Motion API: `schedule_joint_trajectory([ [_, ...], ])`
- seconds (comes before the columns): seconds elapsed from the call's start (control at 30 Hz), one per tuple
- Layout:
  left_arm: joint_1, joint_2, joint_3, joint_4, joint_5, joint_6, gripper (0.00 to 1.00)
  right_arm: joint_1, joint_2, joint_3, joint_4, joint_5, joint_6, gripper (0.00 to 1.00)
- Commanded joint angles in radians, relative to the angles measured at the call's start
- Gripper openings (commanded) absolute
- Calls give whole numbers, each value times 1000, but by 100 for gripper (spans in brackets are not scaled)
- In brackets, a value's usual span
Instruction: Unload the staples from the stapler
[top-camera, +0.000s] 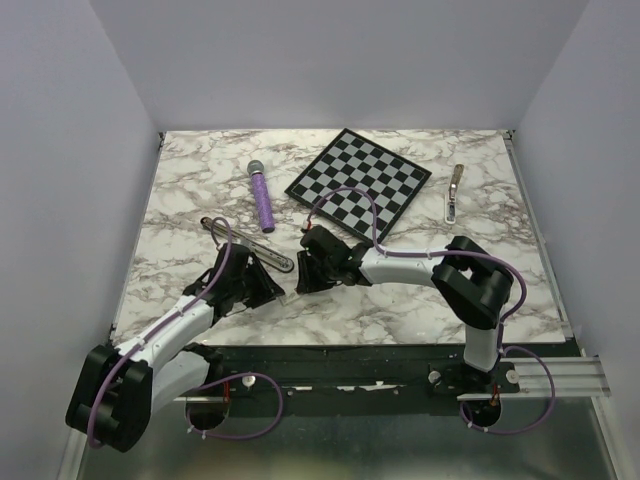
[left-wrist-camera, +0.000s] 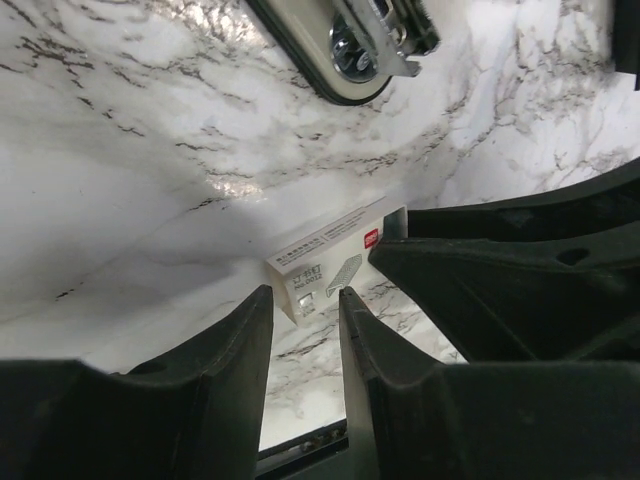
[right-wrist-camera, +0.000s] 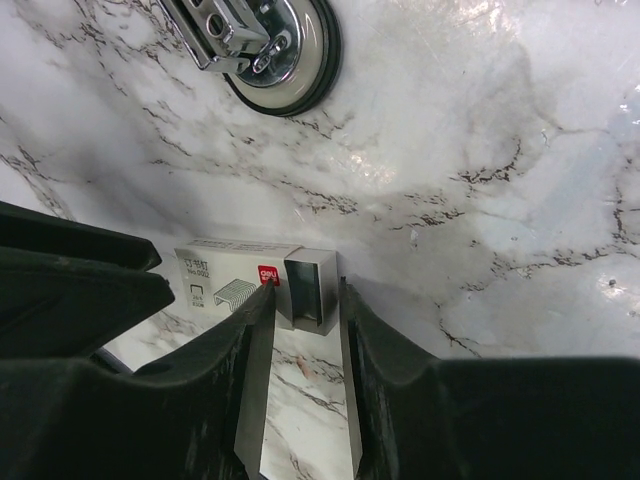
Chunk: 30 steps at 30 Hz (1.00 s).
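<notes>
The stapler (top-camera: 247, 243) lies slantwise on the marble at the left; its rounded end shows at the top of both wrist views (left-wrist-camera: 345, 45) (right-wrist-camera: 265, 45). What look like staples are visible in their box. A small white staple box (left-wrist-camera: 325, 265) (right-wrist-camera: 230, 285) rests on the table between the two grippers, its inner tray (right-wrist-camera: 312, 290) slid partly out. My left gripper (left-wrist-camera: 300, 300) (top-camera: 268, 290) is open, its tips at the box's near corner. Facing it, my right gripper (right-wrist-camera: 305, 288) (top-camera: 303, 272) is open, its tips either side of the tray end. I cannot tell if either touches the box.
A purple cylinder (top-camera: 261, 197) lies beyond the stapler. A chessboard (top-camera: 360, 187) sits at the back centre, with a silver-tan bar (top-camera: 455, 192) to its right. The table's front edge (top-camera: 330, 345) runs just on the near side of both grippers.
</notes>
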<state>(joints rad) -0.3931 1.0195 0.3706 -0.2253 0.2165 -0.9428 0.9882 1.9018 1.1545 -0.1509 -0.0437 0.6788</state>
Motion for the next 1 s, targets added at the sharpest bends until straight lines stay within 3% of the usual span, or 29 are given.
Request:
schedule_joint_trajectory([
  [0.0, -4, -42, 24, -56, -42, 21, 41, 1, 3, 24, -13, 1, -19, 42],
  [0.77, -4, 31, -33, 46, -23, 13, 35, 1, 54, 56, -6, -47, -39, 43],
  [0.97, -4, 34, -44, 95, 3, -7, 23, 1, 37, 24, 59, -108, -21, 37],
])
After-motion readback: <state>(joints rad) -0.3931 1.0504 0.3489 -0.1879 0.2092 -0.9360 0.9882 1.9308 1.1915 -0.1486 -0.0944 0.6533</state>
